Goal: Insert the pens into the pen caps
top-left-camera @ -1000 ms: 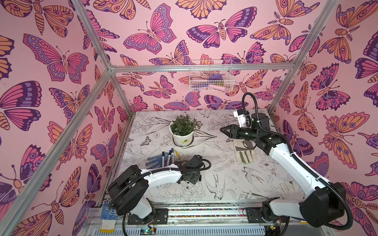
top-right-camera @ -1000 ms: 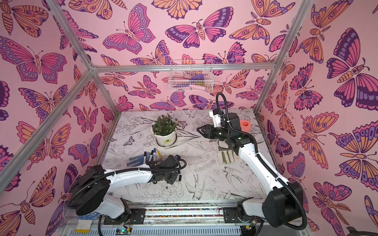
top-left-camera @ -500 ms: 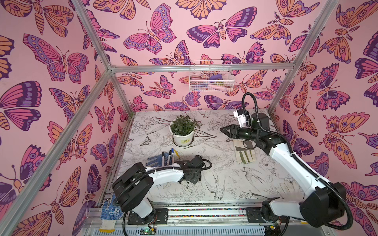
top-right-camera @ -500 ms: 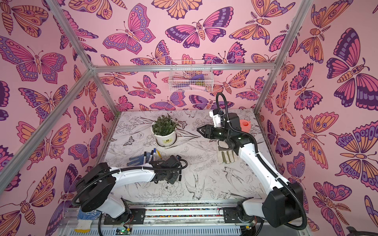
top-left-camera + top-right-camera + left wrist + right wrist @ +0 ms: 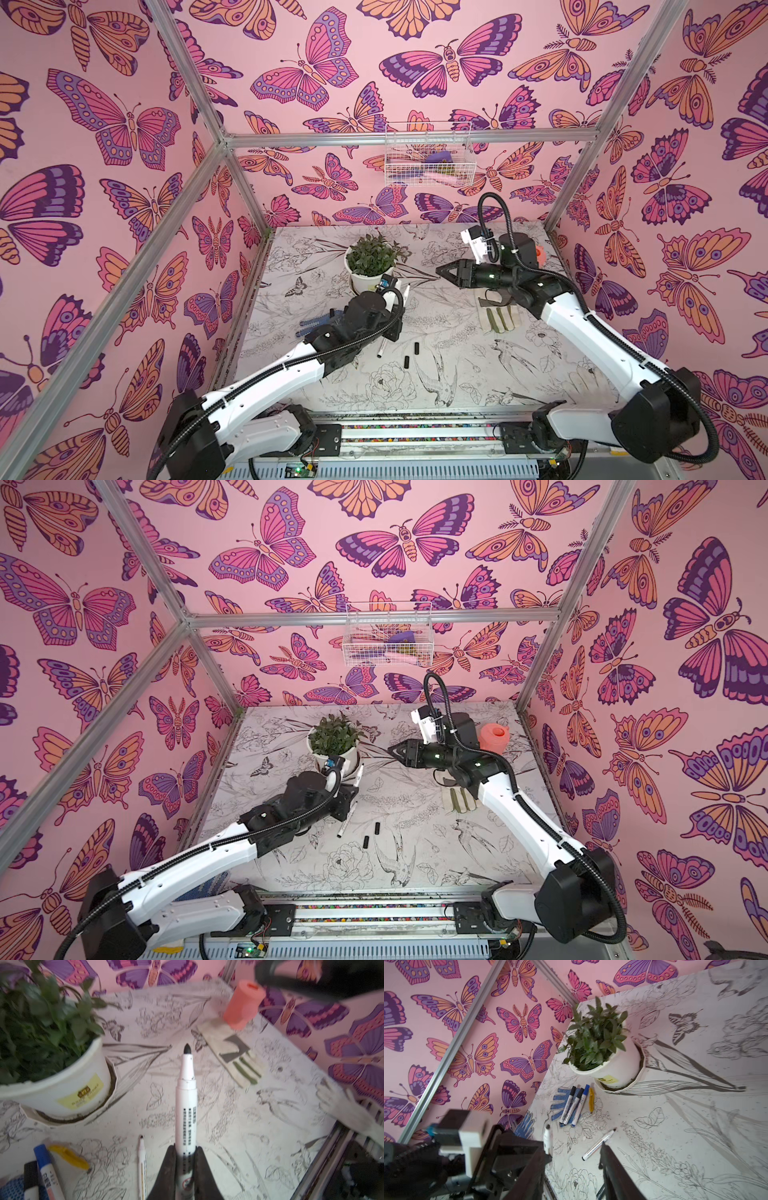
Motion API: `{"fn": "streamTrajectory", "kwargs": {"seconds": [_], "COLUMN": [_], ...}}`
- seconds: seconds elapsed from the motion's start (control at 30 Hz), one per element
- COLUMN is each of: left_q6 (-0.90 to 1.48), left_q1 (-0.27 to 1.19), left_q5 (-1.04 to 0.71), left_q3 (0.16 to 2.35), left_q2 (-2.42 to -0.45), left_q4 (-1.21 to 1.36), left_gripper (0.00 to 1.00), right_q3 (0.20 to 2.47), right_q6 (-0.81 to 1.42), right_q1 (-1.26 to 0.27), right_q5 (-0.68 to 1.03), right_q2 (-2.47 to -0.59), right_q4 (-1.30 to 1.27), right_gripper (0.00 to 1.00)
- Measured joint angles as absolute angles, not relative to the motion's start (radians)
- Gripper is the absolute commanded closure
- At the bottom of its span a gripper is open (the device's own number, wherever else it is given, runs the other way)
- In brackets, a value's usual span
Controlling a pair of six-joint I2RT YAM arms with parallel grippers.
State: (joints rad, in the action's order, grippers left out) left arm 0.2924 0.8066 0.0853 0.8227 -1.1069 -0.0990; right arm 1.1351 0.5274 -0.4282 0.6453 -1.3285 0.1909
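An uncapped white pen (image 5: 186,1105) is gripped low on its barrel by the left hand (image 5: 185,1150), whose jaws are pressed narrow against it on both sides. The pen is seen projecting straight out ahead of the hand, its dark tip bare and clear of the tabletop (image 5: 478,374). In both top views that tip is shown just beside the white plant pot (image 5: 365,283).

A second pen (image 5: 382,348), also uncapped, is seen lying flat on the tabletop just beside the left hand. Two black caps (image 5: 417,348) are laid loose near it, a little toward the middle of the tabletop, apart from each other and untouched by either hand.

Three capped pens (image 5: 572,1105), two capped in black and one in blue, are lined up side by side on a blue glove (image 5: 560,1101) at the left edge of the tabletop. A yellow piece (image 5: 591,1100) is set just beside them.

The right hand (image 5: 573,1149) is held above the tabletop to the right of the plant pot, well apart from the caps. Its jaws are parted by a moderate gap and nothing is seen between them. A pale work glove (image 5: 498,320) is spread on the tabletop beneath the right arm.
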Motion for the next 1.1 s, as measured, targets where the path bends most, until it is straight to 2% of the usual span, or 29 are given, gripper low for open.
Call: {"fn": "streamTrajectory", "kwargs": {"seconds": [0.33, 0.77, 1.0, 1.03, 1.1], "left_q6": [0.266, 0.27, 0.27, 0.27, 0.271], "left_q1": [0.799, 0.799, 0.799, 0.799, 0.799], "left_q5": [0.019, -0.007, -0.008, -0.008, -0.009], "left_q3": [0.873, 0.876, 0.883, 0.884, 0.884], "left_q2": [-1.174, -1.193, -1.193, -1.194, -1.194], "left_q4": [-0.008, 0.036, 0.06, 0.06, 0.06], "left_gripper": [1.0, 1.0, 1.0, 0.99, 0.84], "right_q3": [1.177, 1.208, 1.209, 1.209, 1.209], "right_q6": [0.55, 0.554, 0.554, 0.553, 0.552], "right_q1": [-0.514, -0.544, -0.544, -0.543, -0.543], "right_q5": [0.683, 0.717, 0.718, 0.716, 0.714], "right_q2": [-1.422, -1.458, -1.461, -1.461, -1.461], "right_q4": [0.145, 0.122, 0.12, 0.12, 0.12], "right_gripper": [0.57, 0.66, 0.87, 0.89, 0.9]}}
